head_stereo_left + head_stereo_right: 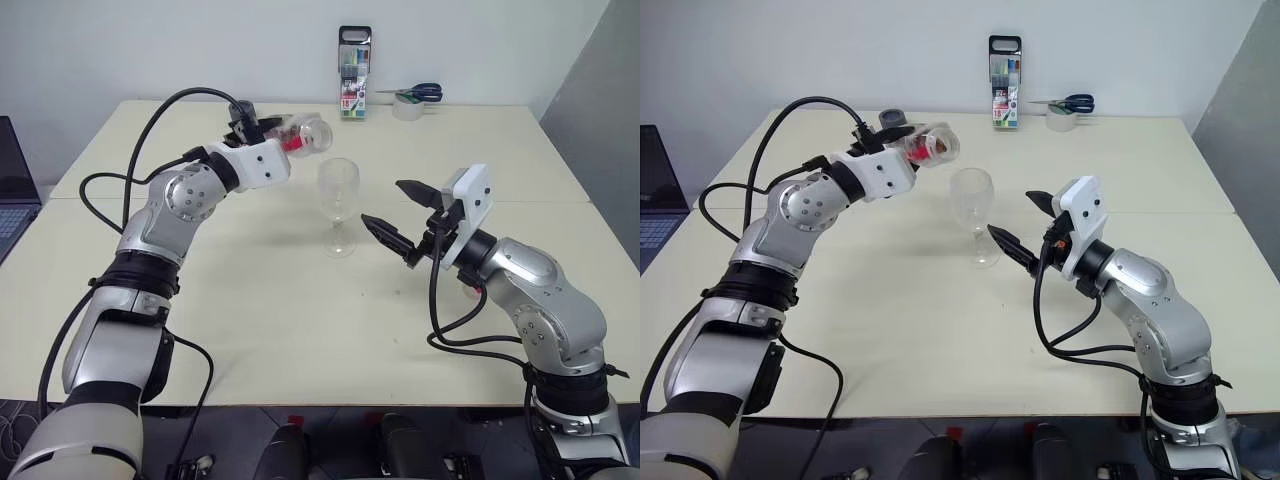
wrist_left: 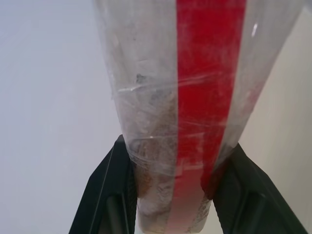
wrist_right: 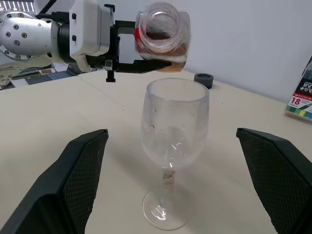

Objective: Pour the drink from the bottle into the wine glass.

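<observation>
Two grippers are seen in the head views: the left gripper (image 1: 285,135) is clamped on the bottle (image 1: 303,134), which is laid nearly level with its open mouth towards the wine glass (image 1: 339,207), presumably for pouring; the right gripper (image 1: 400,215) is held just beside the glass with fingers spread wide, perhaps to steady it, without touching. The glass stands upright mid-table (image 1: 300,320). In the left wrist view, the bottle (image 2: 195,97) is pinched between both black fingers (image 2: 105,195). In the right wrist view, the drink (image 3: 163,51) is pooled low in the tilted bottle (image 3: 161,36); the glass (image 3: 173,131) appears empty, with droplets only.
</observation>
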Action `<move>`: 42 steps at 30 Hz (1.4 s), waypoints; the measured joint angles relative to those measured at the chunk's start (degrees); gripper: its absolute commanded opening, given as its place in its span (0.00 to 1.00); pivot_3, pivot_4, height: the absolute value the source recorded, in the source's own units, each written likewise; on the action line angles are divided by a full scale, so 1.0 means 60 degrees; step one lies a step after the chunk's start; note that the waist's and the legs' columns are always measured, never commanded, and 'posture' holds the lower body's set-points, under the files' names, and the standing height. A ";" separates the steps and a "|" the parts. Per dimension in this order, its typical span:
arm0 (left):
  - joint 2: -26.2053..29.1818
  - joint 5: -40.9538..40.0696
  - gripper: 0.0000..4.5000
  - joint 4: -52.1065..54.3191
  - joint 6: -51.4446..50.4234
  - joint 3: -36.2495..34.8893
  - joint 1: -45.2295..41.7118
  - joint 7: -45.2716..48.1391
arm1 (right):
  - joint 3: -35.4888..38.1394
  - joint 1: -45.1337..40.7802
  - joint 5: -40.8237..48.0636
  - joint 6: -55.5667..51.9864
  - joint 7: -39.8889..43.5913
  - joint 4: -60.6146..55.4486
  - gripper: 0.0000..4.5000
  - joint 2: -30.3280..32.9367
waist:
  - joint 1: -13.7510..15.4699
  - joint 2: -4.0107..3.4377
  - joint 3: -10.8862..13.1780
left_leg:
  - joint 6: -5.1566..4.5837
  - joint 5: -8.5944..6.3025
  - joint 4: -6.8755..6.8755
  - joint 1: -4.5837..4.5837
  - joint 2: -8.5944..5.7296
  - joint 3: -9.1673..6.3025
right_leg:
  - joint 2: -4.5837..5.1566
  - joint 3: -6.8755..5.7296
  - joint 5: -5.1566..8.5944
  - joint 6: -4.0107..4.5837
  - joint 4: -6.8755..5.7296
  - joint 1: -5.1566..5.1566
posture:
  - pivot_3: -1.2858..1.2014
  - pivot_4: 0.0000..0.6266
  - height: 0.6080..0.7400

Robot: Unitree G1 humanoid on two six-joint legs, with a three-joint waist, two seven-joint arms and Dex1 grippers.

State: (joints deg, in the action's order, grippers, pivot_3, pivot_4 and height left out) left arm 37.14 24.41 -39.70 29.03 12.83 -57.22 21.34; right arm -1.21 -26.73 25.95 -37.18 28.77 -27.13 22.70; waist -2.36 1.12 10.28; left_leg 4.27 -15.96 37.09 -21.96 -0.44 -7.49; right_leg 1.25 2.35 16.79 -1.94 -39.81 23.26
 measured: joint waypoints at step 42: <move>0.0299 0.2955 0.37 -0.3120 0.2310 0.1559 -0.2540 -0.2902 | -0.0775 0.1139 -0.0581 0.1621 -0.0005 -0.0229 1.00 -0.0646 | -0.0130 0.0002 0.0001 | 0.0002 0.0001 0.0004 -0.0003 -0.0005 -0.0003 | -0.0001 -0.0003 0.0001 -0.0002 -0.0012 0.0004 | 0.52 0.24 1.00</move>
State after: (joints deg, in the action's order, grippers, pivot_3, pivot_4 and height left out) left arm 38.94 42.15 -58.42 42.89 22.19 -72.46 3.93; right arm -5.86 -19.90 22.46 -27.45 28.74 -28.51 18.83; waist -3.14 1.14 10.29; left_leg 4.28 -15.96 37.11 -21.98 -0.47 -7.51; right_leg 1.24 2.33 16.80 -1.95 -39.88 23.28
